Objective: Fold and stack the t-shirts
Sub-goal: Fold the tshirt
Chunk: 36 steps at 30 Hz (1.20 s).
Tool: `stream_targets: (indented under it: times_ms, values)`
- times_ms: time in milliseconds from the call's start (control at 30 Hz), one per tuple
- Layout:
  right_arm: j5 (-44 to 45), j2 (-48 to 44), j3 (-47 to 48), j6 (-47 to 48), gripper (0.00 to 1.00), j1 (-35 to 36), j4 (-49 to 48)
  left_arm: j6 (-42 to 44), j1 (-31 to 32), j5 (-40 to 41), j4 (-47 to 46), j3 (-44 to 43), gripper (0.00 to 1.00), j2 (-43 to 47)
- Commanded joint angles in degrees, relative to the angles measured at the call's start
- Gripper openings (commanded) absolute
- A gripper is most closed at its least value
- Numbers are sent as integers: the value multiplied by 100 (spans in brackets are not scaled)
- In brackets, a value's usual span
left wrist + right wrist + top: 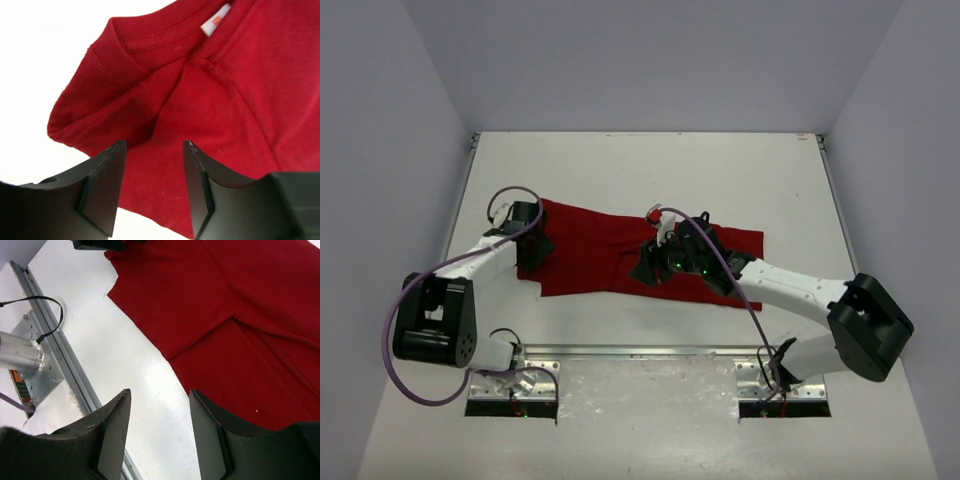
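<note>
The deep-red t-shirt [590, 250] lies flat and wrinkled across the middle of the white table, folded into a long band. My left gripper [533, 246] is at the shirt's left end. In the left wrist view its jaws [154, 147] stand apart just above the cloth [220, 100], near the collar [150, 37] and its white label [216, 23]; nothing is pinched. My right gripper [651, 267] hovers over the shirt's middle near its front edge. In the right wrist view it is open [160, 395] over bare table, beside the shirt's hem [225, 305].
A metal rail [640, 350] with both arm bases runs along the near table edge, also seen as the rail [55, 355] in the right wrist view. Grey walls enclose the table on the left, back and right. A purple cable [715, 250] loops over the right arm.
</note>
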<state>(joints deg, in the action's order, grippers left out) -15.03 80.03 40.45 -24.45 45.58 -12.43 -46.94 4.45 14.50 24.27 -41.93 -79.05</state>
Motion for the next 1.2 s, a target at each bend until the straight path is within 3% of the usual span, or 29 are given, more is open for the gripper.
stream_targets:
  times_ms: [0,133,167,400,433,733,1167]
  values:
    - [105,-286,-63,10,51,38,-32,-44,-40,18,-510,63,47,-233]
    - [52,-277,-54,10,51,38,-23,9,-40,-35,-608,1,37,-524]
    - [44,-277,-72,10,51,38,-40,9,-40,-26,-625,1,30,-533]
    - [44,-181,-37,10,51,38,-41,36,-40,-35,-634,27,10,-208]
    - [52,-181,-37,1,51,30,-58,36,-40,-44,-599,1,0,-199]
    - [202,38,77,36,51,30,29,53,-40,105,-555,-297,0,205]
    - [510,1901,1447,-16,50,-32,258,80,-49,158,-590,-957,0,-269]
